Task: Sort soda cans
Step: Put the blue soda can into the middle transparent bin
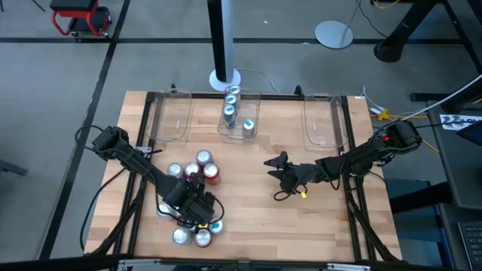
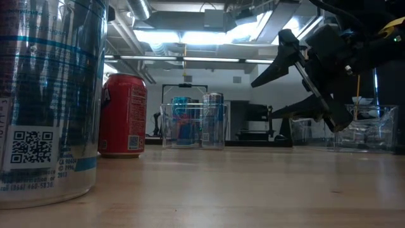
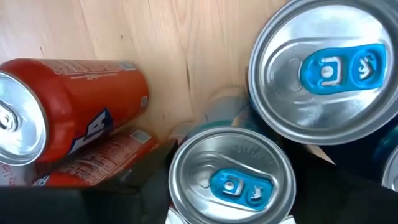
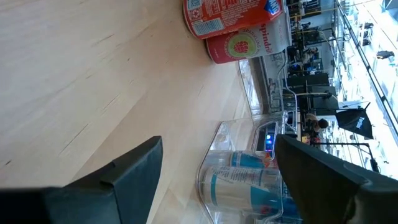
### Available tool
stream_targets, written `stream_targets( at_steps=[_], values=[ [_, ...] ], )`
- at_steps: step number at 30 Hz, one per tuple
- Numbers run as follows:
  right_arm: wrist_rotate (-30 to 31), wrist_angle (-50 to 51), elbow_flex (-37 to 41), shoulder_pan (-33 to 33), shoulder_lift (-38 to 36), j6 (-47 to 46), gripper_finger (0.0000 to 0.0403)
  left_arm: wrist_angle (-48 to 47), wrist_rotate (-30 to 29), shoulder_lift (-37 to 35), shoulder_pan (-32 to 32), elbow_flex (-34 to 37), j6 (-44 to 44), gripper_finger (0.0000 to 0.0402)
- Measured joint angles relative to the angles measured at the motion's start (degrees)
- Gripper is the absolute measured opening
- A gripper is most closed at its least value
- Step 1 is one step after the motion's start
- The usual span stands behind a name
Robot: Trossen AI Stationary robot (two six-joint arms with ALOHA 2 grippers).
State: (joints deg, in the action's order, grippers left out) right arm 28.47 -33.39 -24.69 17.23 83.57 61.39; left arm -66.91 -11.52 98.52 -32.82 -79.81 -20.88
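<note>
**Left gripper closing in on a blue-tabbed can**

The soda cans [image 1: 194,175] are clustered at the near left; four already stand in the middle bin [image 1: 239,120]. The left gripper [image 1: 199,213] is lowered over a blue-tabbed can [image 3: 230,180]; a firm grasp appears needed next, but whether its jaws grip cannot be told. The right gripper [image 1: 277,172] hovers mid-table, jaws spread, empty. The cluster is partly hidden by the left arm.

The left gripper [image 1: 197,213] hides some soda cans [image 1: 194,167]; its own fingers show as dark shapes.
</note>
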Motion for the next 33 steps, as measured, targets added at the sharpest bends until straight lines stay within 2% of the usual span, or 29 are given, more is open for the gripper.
stream_targets(
  at_steps=[6,13,24,33],
  values=[
    [0.02,0.0,0.0,0.0,0.0,0.0,0.031,-3.35,0.03,0.04,0.51,-1.14,-0.84,0.0228],
    [0.26,-0.15,0.0,0.0,0.0,0.0,0.031,-9.98,-0.49,0.04,1.96,-6.53,-2.46,0.0232],
    [0.29,-0.15,0.0,0.0,0.0,0.0,0.031,-22.54,-3.47,0.03,5.43,-18.99,-0.78,0.0231],
    [0.28,-0.13,0.0,0.0,0.0,-0.02,0.031,-23.12,-5.62,-0.04,9.49,-30.24,4.78,0.0231]
  ],
)
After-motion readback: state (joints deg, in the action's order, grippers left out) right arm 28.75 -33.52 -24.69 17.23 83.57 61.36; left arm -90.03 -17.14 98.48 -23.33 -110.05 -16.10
